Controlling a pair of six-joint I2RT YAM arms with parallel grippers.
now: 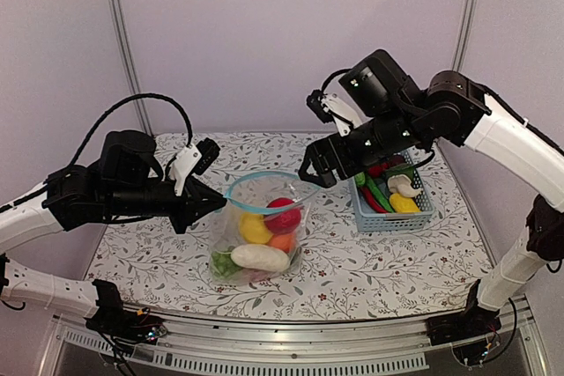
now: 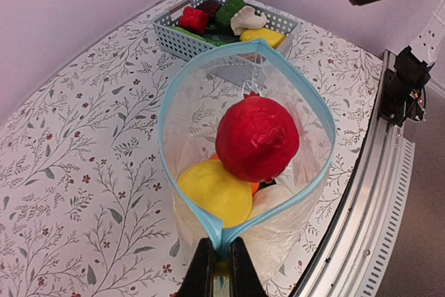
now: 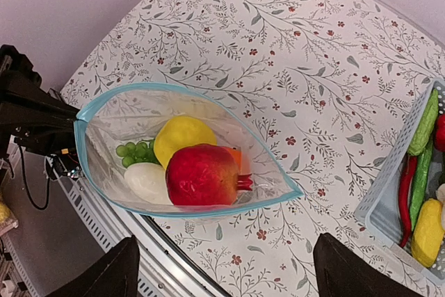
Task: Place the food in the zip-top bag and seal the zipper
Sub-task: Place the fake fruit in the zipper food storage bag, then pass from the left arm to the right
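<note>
Crinkly clear plastic zip-top bag (image 3: 132, 116) open, red pomegranate (image 2: 257, 138), yellow lemon (image 2: 212, 193), white radish (image 3: 148, 182), green bunch (image 3: 135, 151) inside, light blue zipper strip (image 2: 164, 130) unsealed — one end clamped between fingers of the left gripper (image 2: 221, 255), right gripper (image 1: 317, 169) fingers spread apart over the opposite end, seemingly not touching

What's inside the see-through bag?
A red pomegranate, yellow lemon, white radish and green bunch lie in the bag. The orange peeks out, mostly covered by the pomegranate.

You see the zip-top bag (image 2: 186, 126) in clear, crinkly, glossy plastic (its zipper (image 2: 161, 130) a smoother pale-blue strip), on a matt floral table cover (image 2: 83, 172), with a moulded plastic mesh basket (image 2: 182, 39) near the bag.
</note>
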